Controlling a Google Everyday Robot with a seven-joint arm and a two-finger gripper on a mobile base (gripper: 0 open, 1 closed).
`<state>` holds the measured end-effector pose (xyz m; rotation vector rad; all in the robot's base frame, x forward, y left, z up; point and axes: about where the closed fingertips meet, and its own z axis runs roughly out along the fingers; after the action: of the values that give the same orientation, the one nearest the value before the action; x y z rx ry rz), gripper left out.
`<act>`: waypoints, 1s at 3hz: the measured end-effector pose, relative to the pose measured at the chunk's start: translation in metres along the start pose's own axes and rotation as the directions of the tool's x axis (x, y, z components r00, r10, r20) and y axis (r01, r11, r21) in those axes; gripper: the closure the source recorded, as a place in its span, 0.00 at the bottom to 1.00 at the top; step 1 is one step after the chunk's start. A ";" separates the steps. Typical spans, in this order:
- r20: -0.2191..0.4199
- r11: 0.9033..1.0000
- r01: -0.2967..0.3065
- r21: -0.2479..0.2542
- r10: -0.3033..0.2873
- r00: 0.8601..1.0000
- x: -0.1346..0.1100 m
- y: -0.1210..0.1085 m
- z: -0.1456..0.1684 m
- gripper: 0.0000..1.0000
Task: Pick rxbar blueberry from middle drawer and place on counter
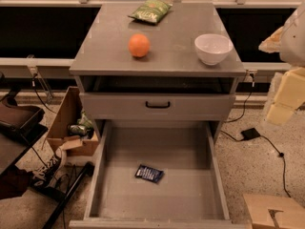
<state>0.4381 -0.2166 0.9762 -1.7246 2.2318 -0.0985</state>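
Pale, blurred gripper (281, 104) at 3 o'clock. The white arm (295, 37) above it is cut by the right edge. We can't read the white lettering on the small dark-blue foil rxbar blueberry (149, 173), it's too small. The wide grey middle drawer (109, 194) has its front lip clipped at 6 o'clock. Inside of the dark slot (157, 85) under the matte grey counter (171, 51) is hidden from us. Tan cardboard box (274, 211) is clipped at 5 o'clock.
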 end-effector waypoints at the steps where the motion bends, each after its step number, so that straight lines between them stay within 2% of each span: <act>1: 0.000 1.000 0.000 0.000 0.000 1.000 0.000 0.000 0.000 0.00; 2: 0.031 1.000 -0.029 0.010 0.029 0.999 -0.003 0.002 0.012 0.00; 3: 0.127 0.986 -0.162 -0.031 0.165 0.978 -0.021 0.031 0.056 0.00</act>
<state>0.4300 -0.1805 0.9194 -1.5043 2.2749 0.0726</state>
